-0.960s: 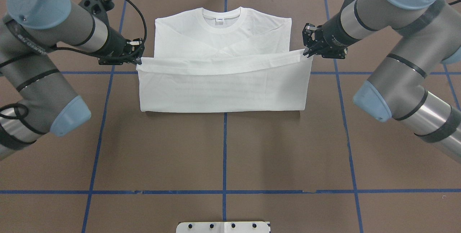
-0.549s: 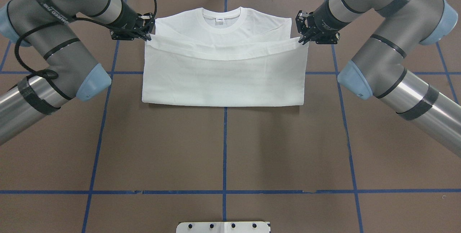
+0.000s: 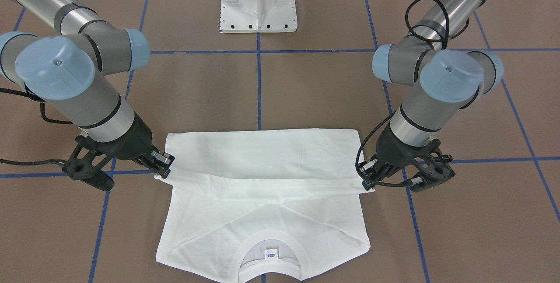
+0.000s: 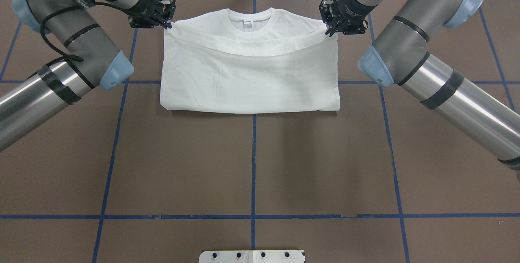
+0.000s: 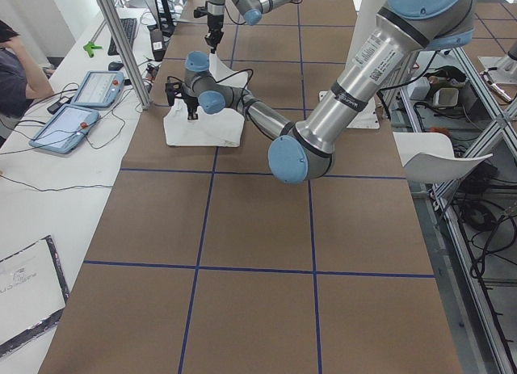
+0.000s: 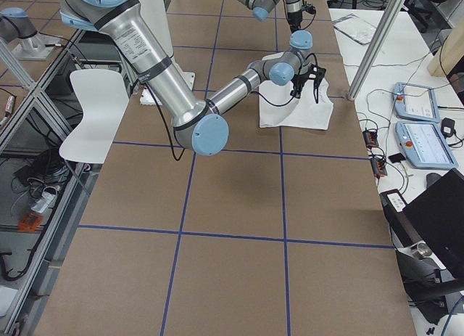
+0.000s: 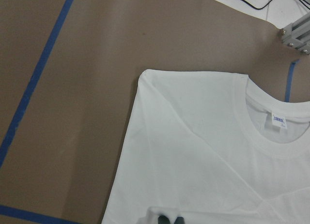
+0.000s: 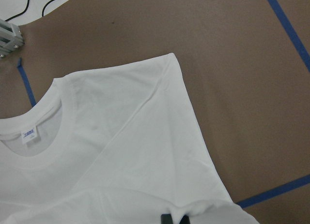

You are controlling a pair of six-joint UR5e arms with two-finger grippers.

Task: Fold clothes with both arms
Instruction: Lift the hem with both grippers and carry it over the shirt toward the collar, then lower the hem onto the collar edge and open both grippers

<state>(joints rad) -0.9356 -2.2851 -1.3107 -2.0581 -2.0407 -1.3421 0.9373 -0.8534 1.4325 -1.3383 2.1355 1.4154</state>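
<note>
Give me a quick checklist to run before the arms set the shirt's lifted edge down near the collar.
1. Left gripper shut on its corner of the T-shirt: ok.
2. Right gripper shut on the other corner: ok.
3. Both corners roughly level with each other: ok.
4. Lifted edge taut: not ok, it sags in the middle.
5. Near fold flat and straight on the table: ok.
6. Layers under the flap smooth: cannot tell, hidden.
</note>
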